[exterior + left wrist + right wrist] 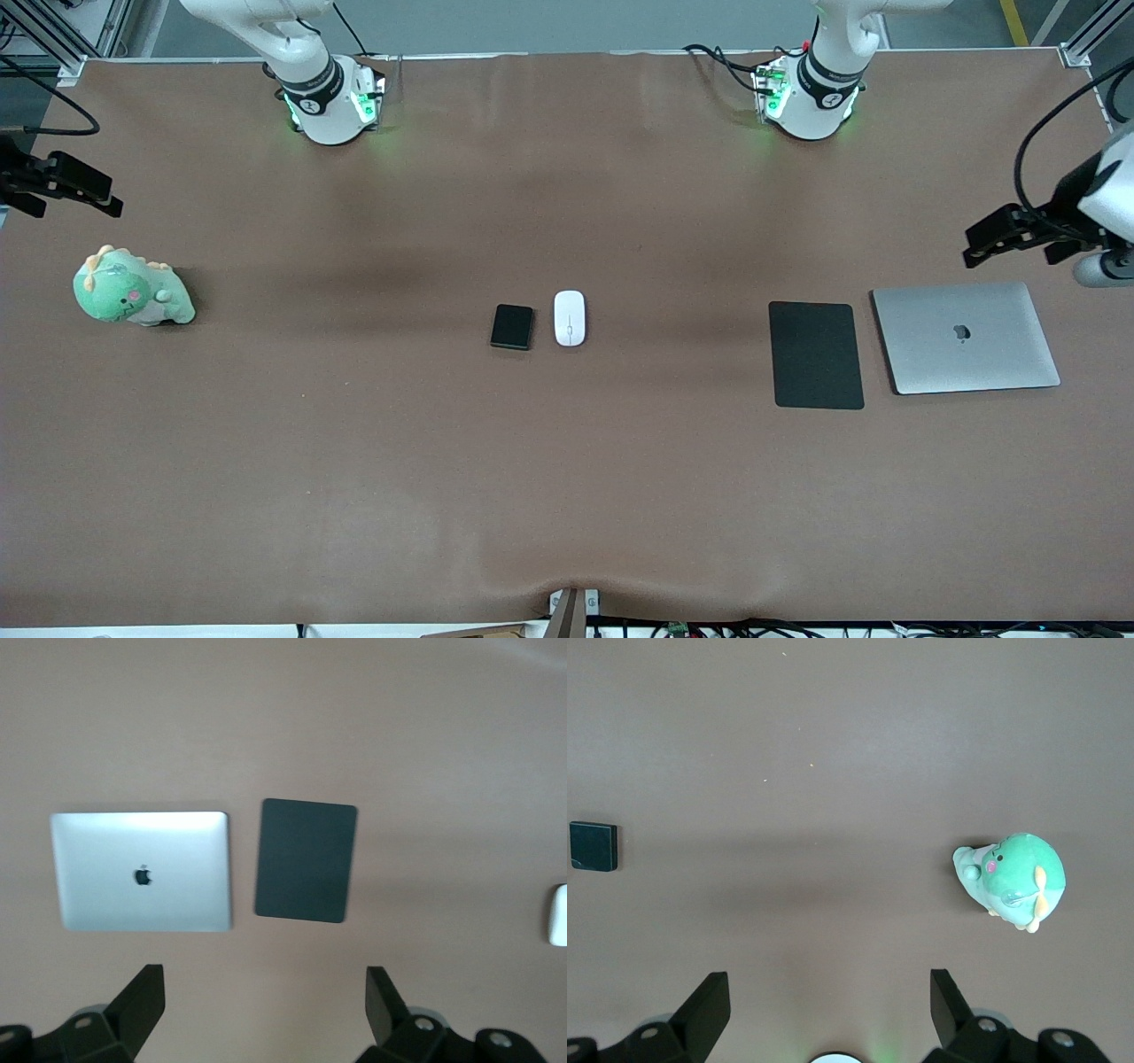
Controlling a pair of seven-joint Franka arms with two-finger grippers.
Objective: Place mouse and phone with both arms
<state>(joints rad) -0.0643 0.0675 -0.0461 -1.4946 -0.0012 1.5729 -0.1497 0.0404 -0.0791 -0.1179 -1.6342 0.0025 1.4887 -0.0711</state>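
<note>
The white oval mouse (569,317) and the small glossy black phone (512,326) lie side by side at the table's middle, the phone toward the right arm's end. My left gripper (985,241) hangs open and empty in the air over the left arm's end of the table. In the left wrist view, its gripper (266,997) shows only an edge of the mouse (558,915). My right gripper (69,197) hangs open and empty over the right arm's end. In the right wrist view, its gripper (830,997) shows the phone (594,846) at the frame's edge.
A matte black pad (816,354) and a closed silver laptop (966,337) lie side by side toward the left arm's end; both show in the left wrist view, pad (306,860) and laptop (142,871). A green dinosaur plush (131,291) sits toward the right arm's end, also in the right wrist view (1013,879).
</note>
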